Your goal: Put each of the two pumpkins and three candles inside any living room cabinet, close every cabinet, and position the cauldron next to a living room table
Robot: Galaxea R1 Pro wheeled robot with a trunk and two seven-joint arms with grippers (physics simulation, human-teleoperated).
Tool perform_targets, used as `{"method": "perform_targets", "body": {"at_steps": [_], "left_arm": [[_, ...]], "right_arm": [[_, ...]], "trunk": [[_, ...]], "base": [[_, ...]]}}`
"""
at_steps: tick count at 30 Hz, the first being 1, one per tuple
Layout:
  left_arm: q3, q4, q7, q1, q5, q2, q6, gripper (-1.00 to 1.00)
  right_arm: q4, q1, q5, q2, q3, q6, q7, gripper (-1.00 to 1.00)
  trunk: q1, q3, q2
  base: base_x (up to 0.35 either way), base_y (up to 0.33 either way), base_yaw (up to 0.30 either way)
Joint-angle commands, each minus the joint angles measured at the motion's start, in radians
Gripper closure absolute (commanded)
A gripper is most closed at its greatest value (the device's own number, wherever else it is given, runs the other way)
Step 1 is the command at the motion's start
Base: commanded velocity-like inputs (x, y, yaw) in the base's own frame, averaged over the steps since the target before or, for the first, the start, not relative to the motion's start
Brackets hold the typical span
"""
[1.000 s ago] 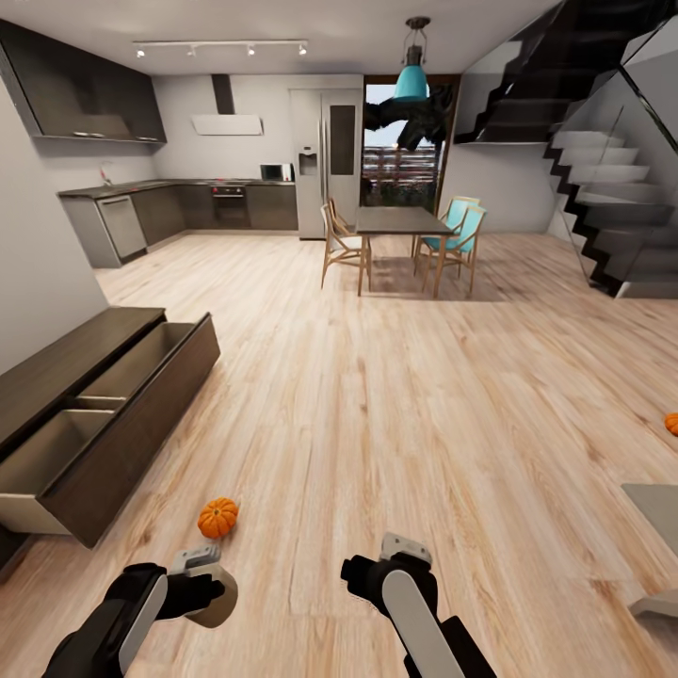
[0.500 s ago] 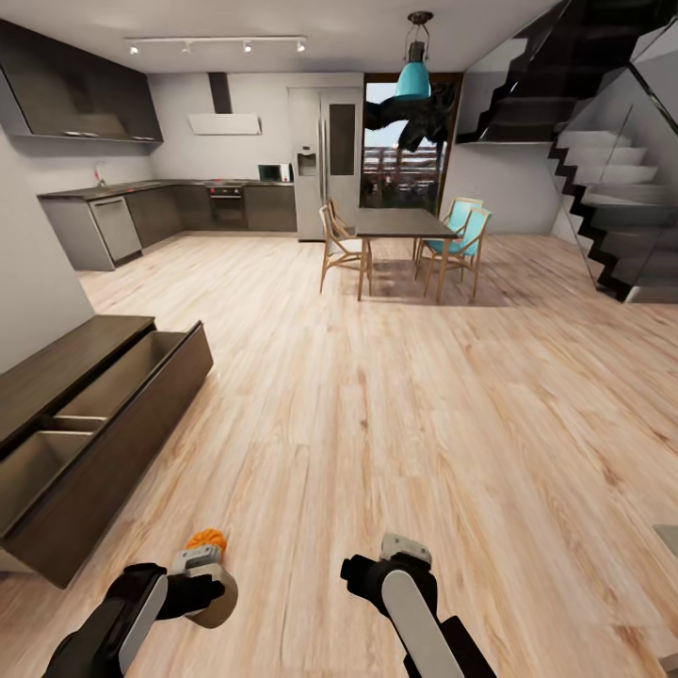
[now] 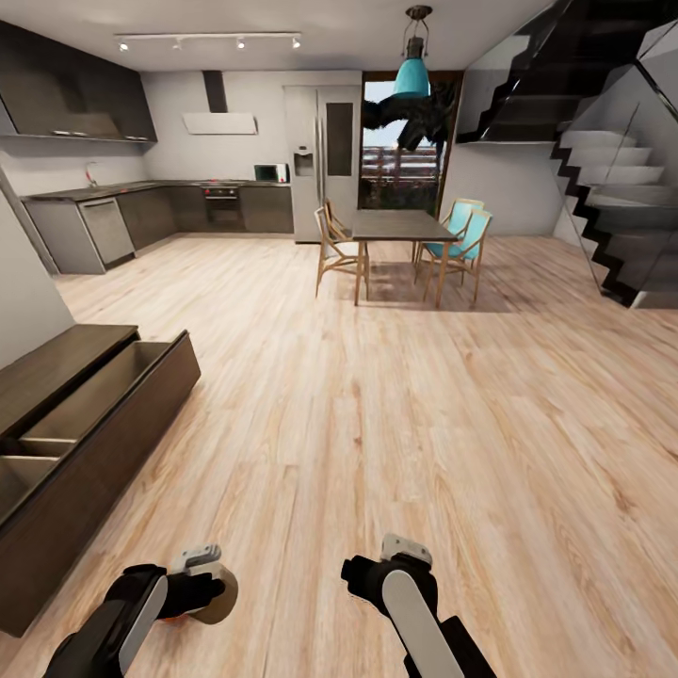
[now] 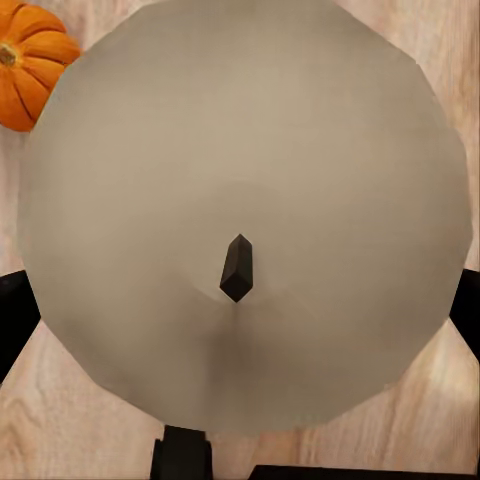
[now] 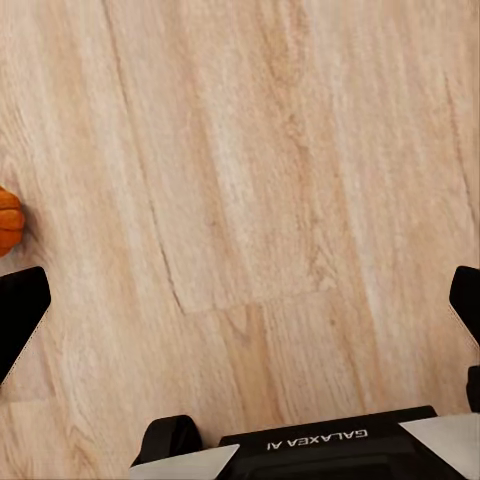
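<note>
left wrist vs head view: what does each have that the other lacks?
Left wrist: the candle's top with its dark wick, close up, and a pumpkin on the floor past its edge.
Head: the cabinet with drawers open, dining table, stairs, kitchen, and the open right hand.
Both: the candle gripped in the left hand, and the wood floor.

Candle [image 4: 245, 215]: pale beige, dark wick, between L gripper fingers [image 4: 18, 320]. Pumpkin [image 4: 32, 62]: on wood floor [image 4: 440, 420].
</note>
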Motion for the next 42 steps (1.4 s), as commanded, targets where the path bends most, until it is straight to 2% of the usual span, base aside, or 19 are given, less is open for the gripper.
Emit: {"method": "perform_targets", "body": {"at_steps": [1,20,42], "left_arm": [[0.0,0.0,0.001,0.0,0.001,0.0,-0.001,1.0],[0.001,0.0,0.001,0.0,0.001,0.0,-0.003,1.0],[0.001,0.0,0.001,0.0,0.0,0.0,-0.003,1.0]], "right_arm": [[0.0,0.0,0.0,0.0,0.0,-0.001,0.0,-1.0],[0.007,0.0,0.001,0.0,0.002,-0.002,0.0,-1.0],[0.01,0.0,0.0,0.0,0.001,-0.002,0.0,-1.0]], "trunk": [[0.0,0.0,0.0],[0.0,0.0,0.0],[0.0,0.0,0.0]], "base": [[0.32,-0.087,0.0],[0.322,-0.014,0.0],[0.322,-0.112,0.0]]}}
